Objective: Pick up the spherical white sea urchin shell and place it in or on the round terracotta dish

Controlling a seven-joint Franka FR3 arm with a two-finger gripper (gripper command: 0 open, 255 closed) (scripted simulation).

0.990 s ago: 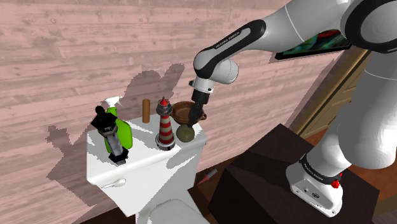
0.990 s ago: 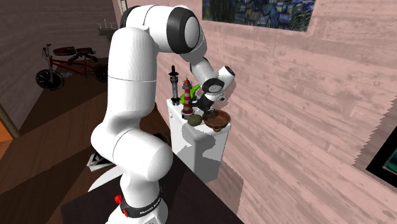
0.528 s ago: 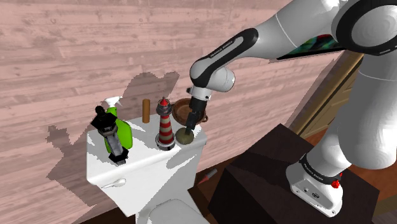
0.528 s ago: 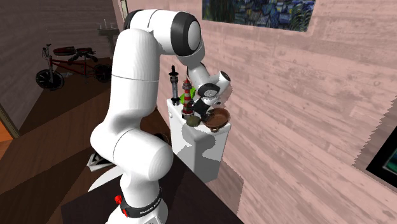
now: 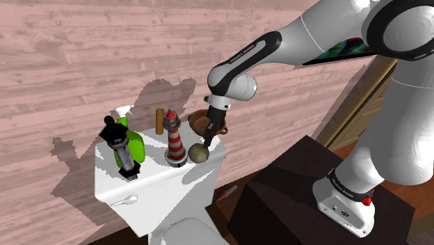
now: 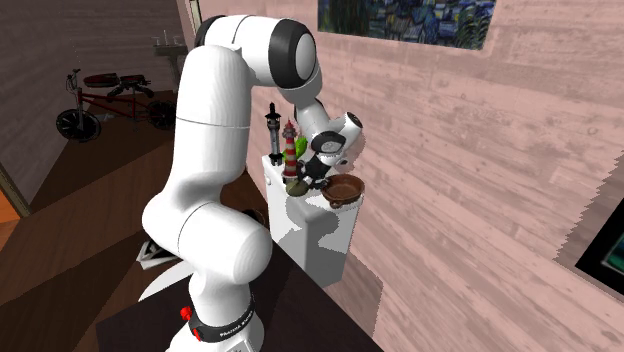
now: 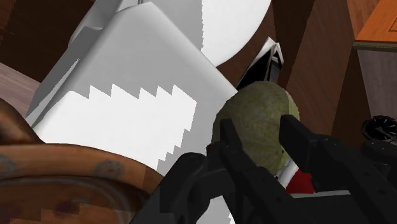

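Your gripper [image 7: 259, 132] has its fingers [image 7: 230, 137] apart, with the tips lying over the near face of the shell rather than round it. I judge nothing is clamped yet. Taking the lighthouse figure [image 5: 175, 143] as the reference and reading across the shoulder view, a black figure [image 5: 119, 147] and a green spray bottle [image 5: 134, 143] stand well to its left. A brown cylinder [image 5: 159, 120] stands just behind it on that side. The lighthouse figure itself seems to lean a little towards them. The sea urchin shell [image 5: 199, 154] sits at the lighthouse figure's right, just beside its base, but I cannot tell whether the two touch. It renders olive-drab, not white. The terracotta dish [image 5: 197, 120] lies behind and to the right of the lighthouse figure, near the shell, and the arm crosses in front of it. All of this rests on the white cistern lid [image 5: 156, 174].

Treat the shell as light, thin-walled and brittle. Being round, it is likely to roll away or slip out from under a glancing contact. Take it across its widest girth, with a pad on each side, and close gently. As a ball it has no long axis. Which way its crown faces is not discernible, so any approach angle that clears the lighthouse figure should serve.
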